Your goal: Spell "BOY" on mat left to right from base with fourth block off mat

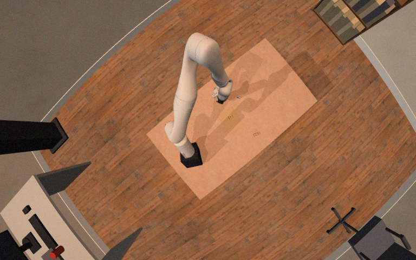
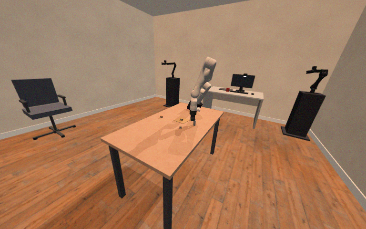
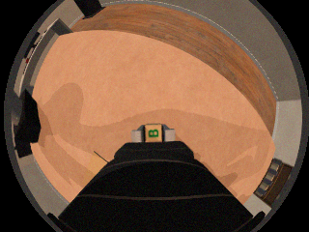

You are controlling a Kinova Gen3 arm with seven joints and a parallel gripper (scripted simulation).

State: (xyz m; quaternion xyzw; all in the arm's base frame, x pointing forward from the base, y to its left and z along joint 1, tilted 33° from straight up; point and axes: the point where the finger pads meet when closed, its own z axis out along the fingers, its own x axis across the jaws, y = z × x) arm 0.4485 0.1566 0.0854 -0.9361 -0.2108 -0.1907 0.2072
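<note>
Office-like room; white desk, monitor, swivel chair, bookshelf
</note>
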